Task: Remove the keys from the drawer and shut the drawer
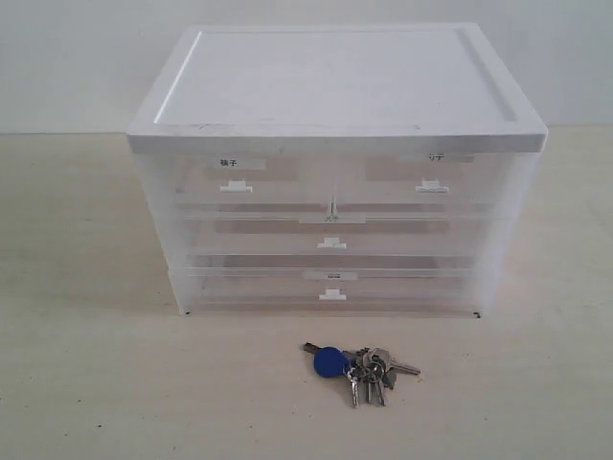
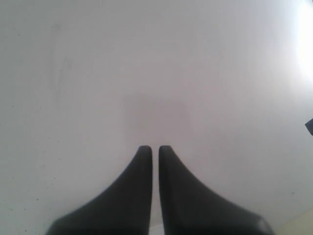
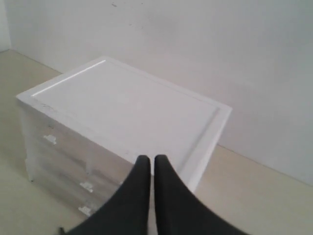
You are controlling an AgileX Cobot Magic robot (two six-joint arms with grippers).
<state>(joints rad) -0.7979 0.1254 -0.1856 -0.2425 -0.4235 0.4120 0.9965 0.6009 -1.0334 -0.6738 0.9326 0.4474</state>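
Left wrist view, left tool (image 2: 155,149) pressed together, apparently empty, right tool (image 3: 152,158) likewise, keys (image 1: 359,363) on table (image 1: 96,383)

A: Bkgd?
B: Plain white wall (image 1: 86,57), matte. A few faint scuffs on it in the left wrist view.
A: Surface?
B: Pale beige bench (image 1: 86,383), faint grain, meets the wall in a straight line at the back.
A: Light?
B: Soft, even, weak shadows. Bright glare patch (image 2: 305,44) on the wall at one edge of the left wrist view.
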